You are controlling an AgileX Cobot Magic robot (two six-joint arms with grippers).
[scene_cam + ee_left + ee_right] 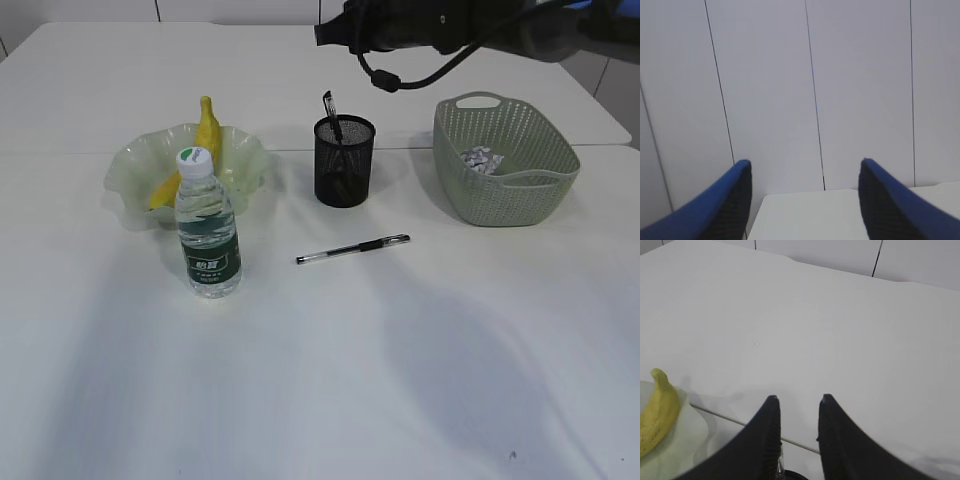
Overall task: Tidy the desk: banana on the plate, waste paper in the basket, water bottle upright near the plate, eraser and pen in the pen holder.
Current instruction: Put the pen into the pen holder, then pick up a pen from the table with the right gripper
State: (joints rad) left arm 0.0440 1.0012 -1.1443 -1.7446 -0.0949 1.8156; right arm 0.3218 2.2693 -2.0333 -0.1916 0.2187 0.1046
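Observation:
The banana (203,138) lies in the pale-green plate (135,160) at the left of the desk (400,340). The water bottle (207,225) stands upright just in front of the plate. The black pen holder (344,162) holds one pen (331,112); a second pen (352,249) lies flat on the desk in front of it. The waste paper (482,159) is in the basket (505,160). The eraser is not visible. My right gripper (797,399) is open and empty, above the pen holder; the banana (657,412) shows at its left. My left gripper (805,162) is open and empty, facing the wall.
My right arm (440,25) crosses the top of the exterior view, above the pen holder and basket. A seam between two tabletops (725,415) runs behind the plate and holder. The wall panels (770,75) fill the left wrist view.

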